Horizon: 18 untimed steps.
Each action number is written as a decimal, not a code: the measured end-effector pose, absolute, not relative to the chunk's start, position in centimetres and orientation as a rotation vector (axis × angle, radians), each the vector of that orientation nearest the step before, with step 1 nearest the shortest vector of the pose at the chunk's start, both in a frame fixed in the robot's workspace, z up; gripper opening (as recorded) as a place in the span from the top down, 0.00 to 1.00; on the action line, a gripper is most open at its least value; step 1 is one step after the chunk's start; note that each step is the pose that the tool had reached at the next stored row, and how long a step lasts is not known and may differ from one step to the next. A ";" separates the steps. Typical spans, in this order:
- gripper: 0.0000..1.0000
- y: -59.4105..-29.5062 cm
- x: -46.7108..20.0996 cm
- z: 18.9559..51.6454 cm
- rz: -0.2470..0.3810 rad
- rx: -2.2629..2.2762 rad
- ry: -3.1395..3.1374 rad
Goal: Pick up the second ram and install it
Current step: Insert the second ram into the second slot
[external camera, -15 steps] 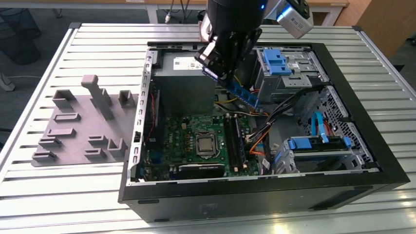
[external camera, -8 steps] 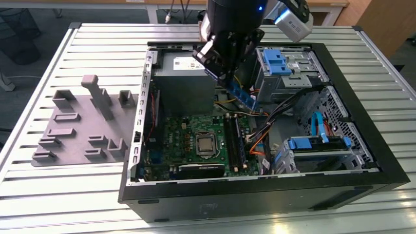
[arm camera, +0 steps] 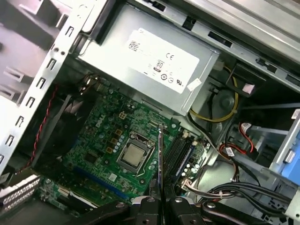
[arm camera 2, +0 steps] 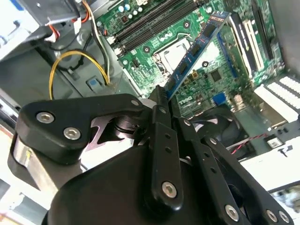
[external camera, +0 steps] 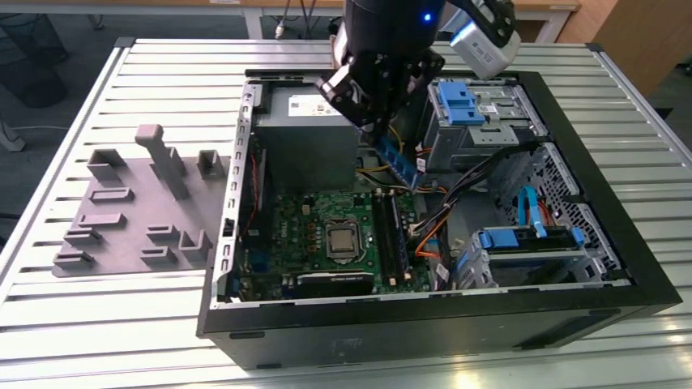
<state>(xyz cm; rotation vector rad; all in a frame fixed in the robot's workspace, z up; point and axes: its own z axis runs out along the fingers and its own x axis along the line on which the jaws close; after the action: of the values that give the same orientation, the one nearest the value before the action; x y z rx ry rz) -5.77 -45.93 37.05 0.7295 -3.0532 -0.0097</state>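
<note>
Gripper: the black gripper (external camera: pixel 373 121) hangs over the open computer case (external camera: pixel 605 267), above the gap between the grey power supply (external camera: pixel 303 130) and the drive cage; its fingers (arm camera 2: pixel 159 117) are clamped on the top end of the memory stick, as both wrist views show

Memory stick: the second ram (external camera: pixel 400 166) is a long, narrow, flat blue stick; in the second wrist view (arm camera 2: pixel 197 51) it carries a row of dark chips and a bright edge along one side; in the first wrist view (arm camera: pixel 160 161) it is seen edge-on as a thin dark line running out from between the fingertips

Position: held in the air inside the case, slanting down from the gripper toward the motherboard (external camera: pixel 324 219); its lower end hangs near the upper ends of the long black memory slots (external camera: pixel 395 235), beside the processor socket (external camera: pixel 342 241); whether the tip touches anything cannot be told

Tray: a grey moulded tray (external camera: pixel 130 219) lies on the slatted table (external camera: pixel 65 308), to the exterior view's left of the case, well apart from the gripper

Cables: a yellow wire loop (arm camera: pixel 220 112) lies beside the power supply
</note>
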 end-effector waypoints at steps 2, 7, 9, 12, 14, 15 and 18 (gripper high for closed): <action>0.86 -45.9 -5.8 37.0 -0.010 0.677 -3.065; 0.86 -45.9 -5.8 36.9 -0.010 0.545 -3.092; 0.86 -45.9 -5.8 36.8 -0.010 0.490 -3.101; 0.86 -45.9 -5.8 36.7 -0.010 0.405 -3.114; 0.86 -45.9 -5.8 36.7 -0.010 0.348 -3.121; 0.86 -45.9 -5.8 36.6 -0.010 0.319 -3.124; 0.86 -45.9 -5.8 36.5 -0.010 0.236 -3.131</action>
<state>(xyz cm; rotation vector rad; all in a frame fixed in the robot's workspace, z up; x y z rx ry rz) -5.77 -45.92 36.51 0.2355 -3.1313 -0.0102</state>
